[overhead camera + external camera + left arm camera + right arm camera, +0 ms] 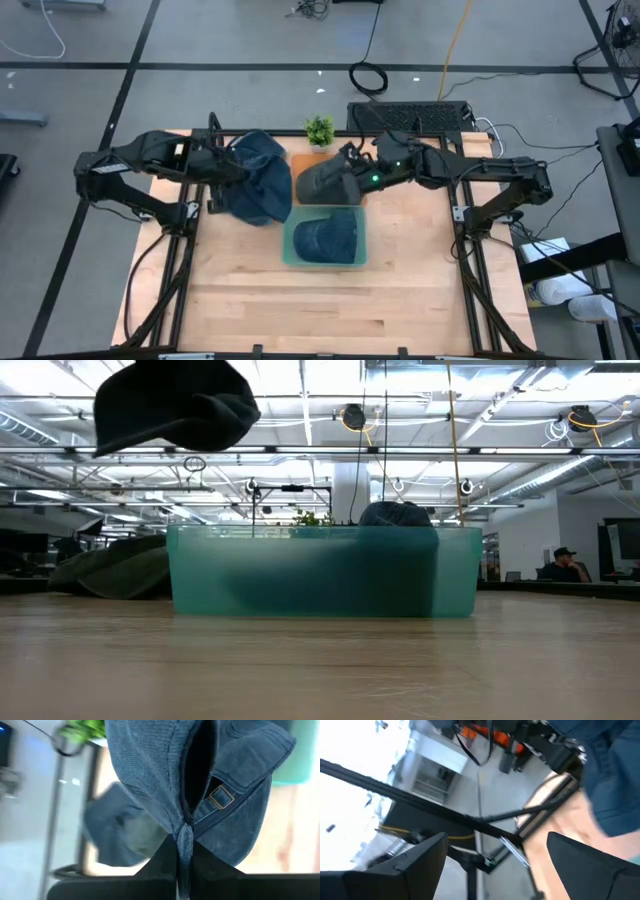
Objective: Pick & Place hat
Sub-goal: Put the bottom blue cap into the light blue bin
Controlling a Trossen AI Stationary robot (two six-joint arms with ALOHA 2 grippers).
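Note:
My left gripper (228, 165) is shut on a blue denim hat (255, 180), which it holds over the table's left far part. In the low view this hat (170, 405) floats high at the left. My right gripper (347, 163) is open and empty above a dark grey hat (322, 183) lying in the orange bin behind the teal bin (288, 245). Another dark blue hat (327, 237) lies inside the bin. My left gripper pinches a bunched fold of the denim hat's rear rim (185, 837) between its two fingers (160, 865), beside the strap with the brass buckle (221, 796). The fingers come steeply down from the table's left side. The hat is lifted clear of the table.
A small green plant (319, 130) stands at the far edge, with a keyboard (410, 117) beyond it. The orange bin (303, 160) shows beside the grey hat. A dark olive heap (115, 568) lies left of the bin in the low view. Bare wood (330, 310) spreads toward the near edge.

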